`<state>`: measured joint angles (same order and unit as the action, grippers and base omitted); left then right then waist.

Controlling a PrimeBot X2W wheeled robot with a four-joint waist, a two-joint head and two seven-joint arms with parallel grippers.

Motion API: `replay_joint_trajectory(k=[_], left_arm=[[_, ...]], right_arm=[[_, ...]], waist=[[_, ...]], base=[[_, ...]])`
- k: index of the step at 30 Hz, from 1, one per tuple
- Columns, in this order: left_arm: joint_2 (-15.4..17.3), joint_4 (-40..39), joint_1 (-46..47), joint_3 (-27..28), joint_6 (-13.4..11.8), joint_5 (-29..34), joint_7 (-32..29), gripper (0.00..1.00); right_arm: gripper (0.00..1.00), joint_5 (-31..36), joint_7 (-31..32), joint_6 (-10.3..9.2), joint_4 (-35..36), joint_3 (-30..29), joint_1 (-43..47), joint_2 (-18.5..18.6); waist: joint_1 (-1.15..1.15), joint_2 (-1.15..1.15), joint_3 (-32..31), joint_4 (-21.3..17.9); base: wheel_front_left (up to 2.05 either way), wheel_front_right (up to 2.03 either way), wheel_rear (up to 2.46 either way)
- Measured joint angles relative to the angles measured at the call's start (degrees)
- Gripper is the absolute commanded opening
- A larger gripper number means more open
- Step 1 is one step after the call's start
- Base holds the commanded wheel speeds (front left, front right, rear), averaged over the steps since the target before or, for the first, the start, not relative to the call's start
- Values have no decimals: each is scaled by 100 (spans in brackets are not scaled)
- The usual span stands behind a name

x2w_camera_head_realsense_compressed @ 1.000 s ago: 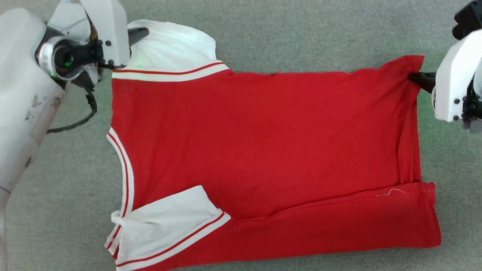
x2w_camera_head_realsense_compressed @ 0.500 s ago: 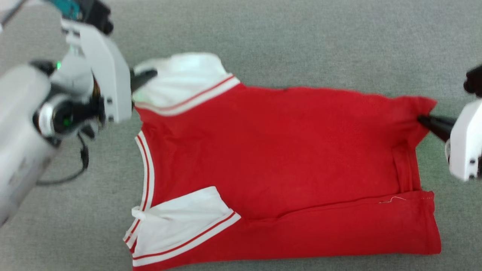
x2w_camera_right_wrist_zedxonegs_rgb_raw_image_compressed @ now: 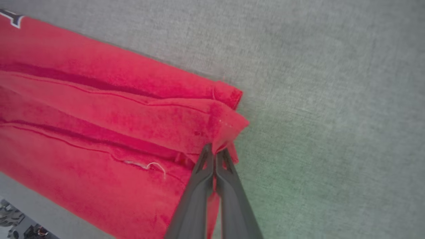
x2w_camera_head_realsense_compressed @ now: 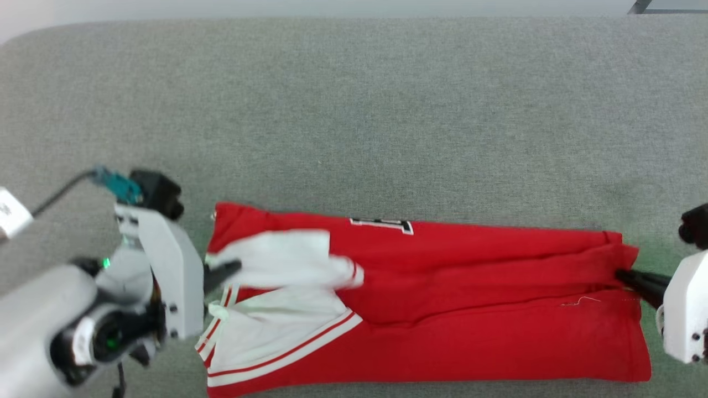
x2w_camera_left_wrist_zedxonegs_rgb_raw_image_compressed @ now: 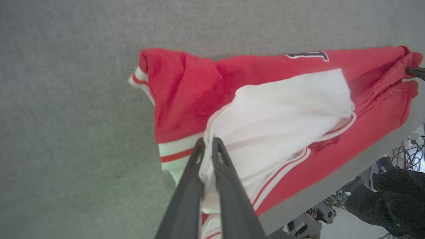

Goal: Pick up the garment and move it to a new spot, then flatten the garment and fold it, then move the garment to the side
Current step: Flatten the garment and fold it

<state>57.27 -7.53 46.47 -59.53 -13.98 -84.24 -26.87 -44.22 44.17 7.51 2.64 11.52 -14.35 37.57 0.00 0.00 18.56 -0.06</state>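
- The garment lies along the near edge of the grey cloth surface, folded into a long red band, collar end to the left.
- Left gripper is pinched tight on the upper white sleeve (cloth bunches between its fingers), above the lower sleeve.
- Right gripper is clamped fully closed on a red hem corner at the band's right end.
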Motion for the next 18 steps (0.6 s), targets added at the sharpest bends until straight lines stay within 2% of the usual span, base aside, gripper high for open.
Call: replay_joint_trajectory(k=[1,2,4,8,9,10,11,14,18], left_arm=[[11,-44,-96,-29,-23,-42,31,13],[14,-67,-167,-63,-42,-43,51,24],[-8,-62,-296,-120,-76,-118,49,26],[-110,41,-428,-203,-73,-147,71,39],[-110,41,-428,-203,-73,-147,71,79],[-111,126,-428,-197,-91,-97,119,100],[-111,126,-428,-197,-91,-97,119,100],[-109,129,-424,-159,-110,-88,169,100],[-59,91,-426,-110,-140,-100,229,100]], right_arm=[[0,14,0,0,16,-18,63,-51],[0,59,9,0,24,-32,97,-87],[0,98,75,0,29,-58,149,-159],[0,170,132,0,56,-59,185,-253],[0,170,132,0,56,-59,185,-253],[2,207,132,0,81,-66,166,-285],[15,207,132,0,81,-66,166,-285],[100,272,157,0,165,-64,125,-309],[100,291,230,0,253,-123,127,-303]], waist=[[0,0,-1,2],[0,0,-5,3],[0,0,-21,8],[0,0,-66,5],[0,0,-66,5],[0,0,-101,3],[0,0,-101,3],[0,0,-170,1],[0,0,-299,13]], base=[[0,0,0],[0,0,0],[0,0,0],[0,0,0],[0,0,0],[0,0,0],[0,0,0],[0,0,0],[0,0,0]])
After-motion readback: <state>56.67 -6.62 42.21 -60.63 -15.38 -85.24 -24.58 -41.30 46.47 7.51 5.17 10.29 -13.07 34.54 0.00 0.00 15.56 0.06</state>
